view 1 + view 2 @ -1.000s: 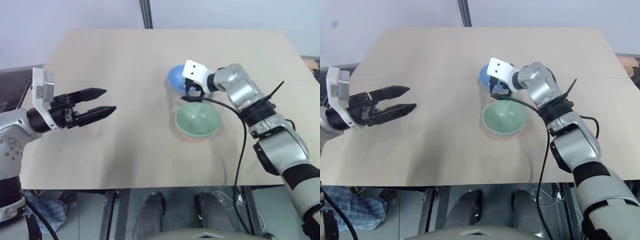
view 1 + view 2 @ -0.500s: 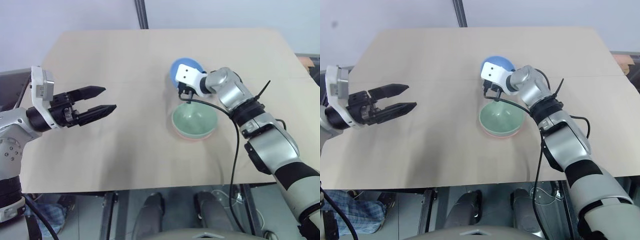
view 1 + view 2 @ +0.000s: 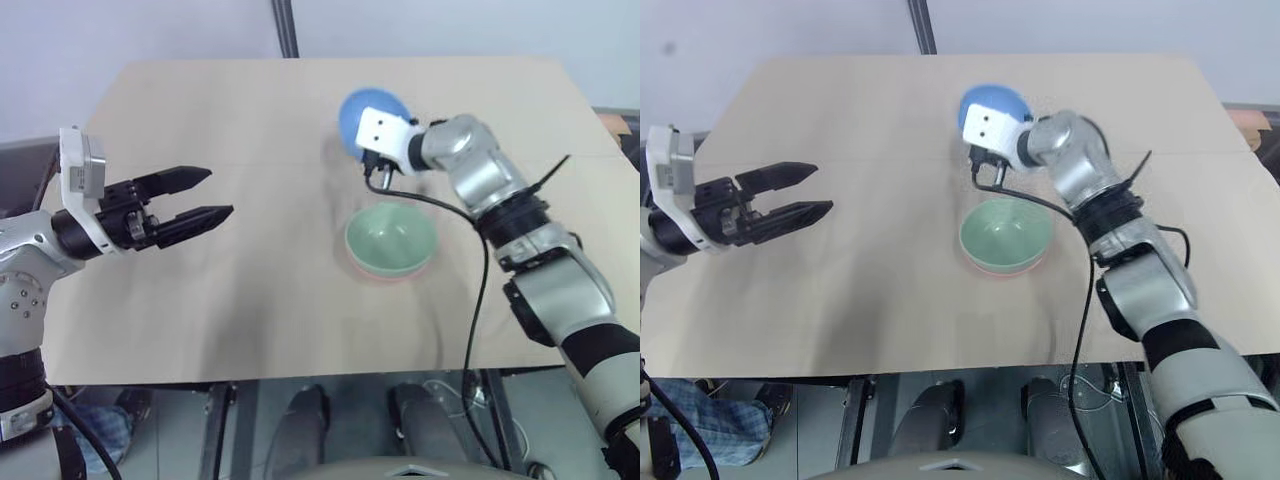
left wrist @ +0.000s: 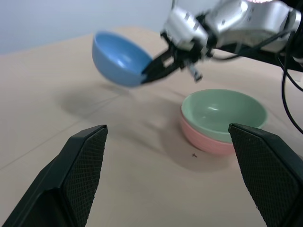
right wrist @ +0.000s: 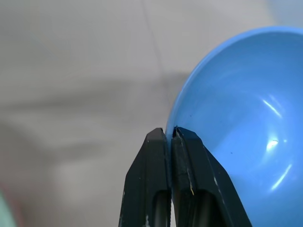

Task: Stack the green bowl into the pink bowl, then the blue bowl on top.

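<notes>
Lifted since a second ago: blue bowl, then resting on the surface just behind the nested pair, now clear of it and tipped on edge, hanging over its own shadow. Also closed in that time: right claw, now pinched flat on the bowl's rim, one finger inside the wall and one outside. Green bowl already seated in the pink bowl, upright, pink showing as a thin band below the green rim; so first stacking step judged done, second under way.

Handling, as a judgement: thin smooth plastic, likely light and fairly stiff, but slick; held at one rim point only, so free to swing or slip in the pinch. Best hold probably the rim as taken here, with slow travel and a level bowl before release over the green one. Risk of landing crooked if let go while tilted.

Pose: right arm reached forward and across toward the middle, wrist turned inward, claw aimed a little downward behind the stack. Left claw spread wide, holding nothing, pointing level toward the stack from well off to the left.
</notes>
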`<state>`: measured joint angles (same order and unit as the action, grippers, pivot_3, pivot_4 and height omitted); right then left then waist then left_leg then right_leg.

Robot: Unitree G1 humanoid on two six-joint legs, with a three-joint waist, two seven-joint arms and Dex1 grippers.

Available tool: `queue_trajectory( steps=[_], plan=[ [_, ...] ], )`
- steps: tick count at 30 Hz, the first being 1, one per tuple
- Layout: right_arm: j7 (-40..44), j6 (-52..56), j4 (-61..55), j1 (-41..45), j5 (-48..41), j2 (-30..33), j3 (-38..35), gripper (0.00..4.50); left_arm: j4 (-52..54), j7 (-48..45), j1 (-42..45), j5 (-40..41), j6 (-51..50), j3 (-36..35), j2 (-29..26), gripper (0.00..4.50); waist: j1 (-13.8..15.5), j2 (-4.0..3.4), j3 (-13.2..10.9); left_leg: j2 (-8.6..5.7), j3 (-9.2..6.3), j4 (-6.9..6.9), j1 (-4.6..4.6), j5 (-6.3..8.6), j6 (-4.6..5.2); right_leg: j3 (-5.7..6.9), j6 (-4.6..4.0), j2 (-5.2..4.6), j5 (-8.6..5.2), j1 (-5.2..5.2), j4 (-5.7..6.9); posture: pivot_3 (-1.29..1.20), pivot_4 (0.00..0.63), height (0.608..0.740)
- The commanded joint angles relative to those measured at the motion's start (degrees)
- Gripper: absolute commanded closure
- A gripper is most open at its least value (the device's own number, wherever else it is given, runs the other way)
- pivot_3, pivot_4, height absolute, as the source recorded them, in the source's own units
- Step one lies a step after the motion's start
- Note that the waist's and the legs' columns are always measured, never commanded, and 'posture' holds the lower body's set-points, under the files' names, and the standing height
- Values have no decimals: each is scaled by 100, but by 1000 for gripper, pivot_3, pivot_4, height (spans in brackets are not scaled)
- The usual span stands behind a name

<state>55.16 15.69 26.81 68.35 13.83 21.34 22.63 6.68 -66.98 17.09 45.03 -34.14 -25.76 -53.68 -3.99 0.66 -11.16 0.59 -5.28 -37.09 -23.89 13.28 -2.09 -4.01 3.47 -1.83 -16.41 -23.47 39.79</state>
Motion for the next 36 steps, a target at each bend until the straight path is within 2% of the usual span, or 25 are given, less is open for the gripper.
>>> queue_trajectory(
  steps=[1,6,13,20,27,28,30,35,36],
  plan=[
    [536,241,-1419,-245,-245,310,-117,4408,-59,-239,132,14,194,2,-78,171,1,0,0,0,1,-1,0,0,1,0,0,-1,0,0,2,0,150,740],
    [1373,814,-3045,-702,-716,1051,-298,4408,-356,-578,511,-42,299,290,-121,171,19,0,0,0,0,-9,0,1,3,2,0,0,0,2,5,0,150,740],
    [2053,1403,-4365,-891,-1275,1960,-468,4408,-1013,-1242,1216,-295,625,872,-5,171,12,1,0,2,2,-11,2,2,3,3,0,2,0,2,7,0,150,740],
    [2440,2047,-5433,-1208,-2041,2458,-546,4408,-1500,-1611,1684,-543,853,1248,90,171,1,2,0,2,3,-16,0,2,4,3,1,2,0,4,6,0,150,740],
    [2419,2372,-5844,-1307,-2503,2697,-540,4408,-1667,-1700,1884,-638,922,1348,189,171,8,3,0,2,2,-19,0,2,4,3,1,0,0,4,6,0,150,740],
    [2400,2354,-5844,-1314,-2512,2718,-523,3967,-1670,-1713,1887,-649,922,1353,192,171,8,3,0,1,3,-20,0,2,4,3,1,0,0,5,6,0,150,740],
    [2364,2331,-5828,-1317,-2502,2752,-487,3458,-1674,-1728,1890,-669,924,1354,195,171,10,3,0,1,2,-20,0,2,4,3,1,0,0,4,6,0,150,740],
    [2131,2558,-5716,-1210,-2475,2705,-406,1188,-1676,-1713,1889,-693,934,1342,196,171,8,3,1,1,2,-21,0,2,4,3,1,0,0,4,6,0,150,740],
    [2119,2568,-5683,-1190,-2478,2714,-403,1188,-1675,-1627,1892,-733,983,1326,220,171,10,3,1,1,2,-21,0,2,4,3,1,0,0,5,7,0,150,740]
  ],
)
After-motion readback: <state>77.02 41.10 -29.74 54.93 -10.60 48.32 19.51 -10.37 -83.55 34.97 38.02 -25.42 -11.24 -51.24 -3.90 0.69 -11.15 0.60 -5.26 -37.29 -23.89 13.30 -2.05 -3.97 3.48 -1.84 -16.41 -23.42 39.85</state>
